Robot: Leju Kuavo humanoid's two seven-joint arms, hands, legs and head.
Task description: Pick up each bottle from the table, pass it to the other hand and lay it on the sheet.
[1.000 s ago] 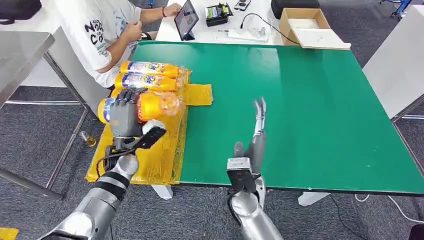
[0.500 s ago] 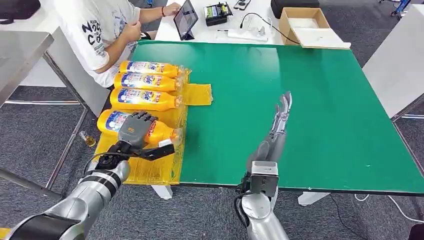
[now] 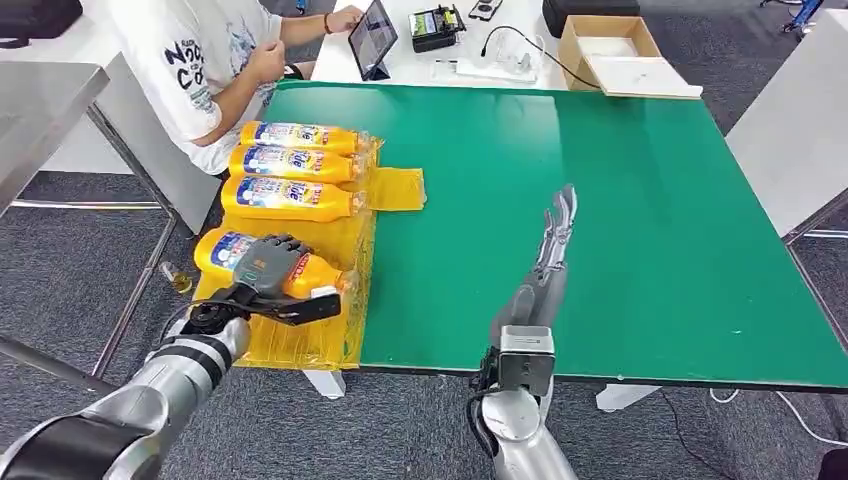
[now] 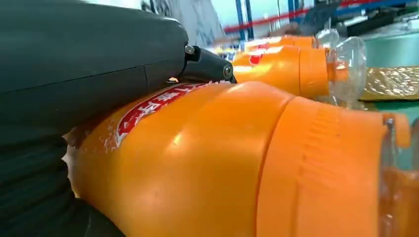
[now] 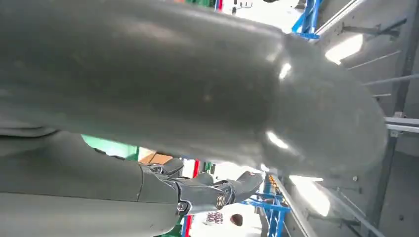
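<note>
Seen from above: green bench [image 3: 600,200] with a yellow sheet [image 3: 300,335] spread over its left edge. Three orange bottles lying side by side at the far end of the sheet: far bottle [image 3: 298,136], second bottle [image 3: 290,162], third bottle [image 3: 288,198]. A little apart and nearer, a fourth bottle [image 3: 235,252] lying on its side on the sheet, cap end pointing toward the bench middle. Left hand [image 3: 272,270] draped over this fourth bottle, fingers curled across its top, thumb low at the near side; from the wrist camera, orange bottle body pressed right against the dark palm, so judged gripped. Right hand [image 3: 552,245] raised over the bare green surface, well apart from every bottle, fingers straight and held close together, holding nothing. Person in a white shirt [image 3: 195,70] seated at the far left corner, busy with a tablet [image 3: 372,38].

Step in hand, judged: laying the fourth bottle down in line with the others. Next move calls for loosening the left fingers, lifting clear without rolling the bottle toward the sheet edge, then checking for any bottle left on the bench; none visible on the green.
</note>
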